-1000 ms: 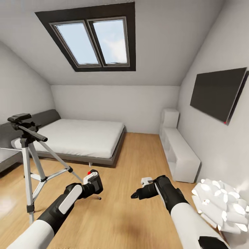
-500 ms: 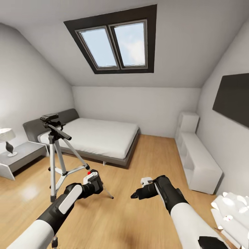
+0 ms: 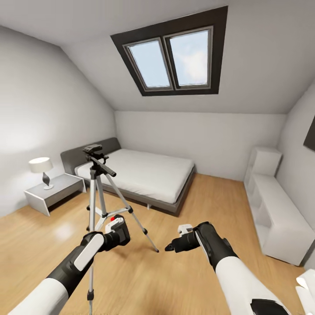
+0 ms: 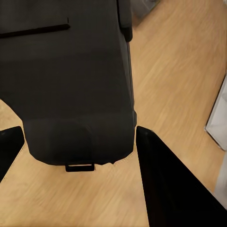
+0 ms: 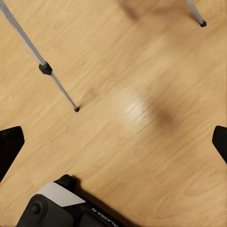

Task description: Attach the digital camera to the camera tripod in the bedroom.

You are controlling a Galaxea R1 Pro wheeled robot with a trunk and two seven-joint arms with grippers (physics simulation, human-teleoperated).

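Left end effector (image 3: pixel 117 232) grips the digital camera (image 3: pixel 119 229), a small, rigid, smooth-sided body best clamped across its flat faces, just in front of the camera tripod (image 3: pixel 99 192), while the right end effector (image 3: pixel 175 245) hangs empty, its fingers spread.

The floor (image 3: pixel 183 271) is light wood planking with a soft sheen. The camera tripod (image 3: pixel 97 192) has smooth silver metal legs and matt black joints. The digital camera (image 4: pixel 66 80), between the left pincer's (image 4: pixel 78 146) fingers, looks matt black plastic.
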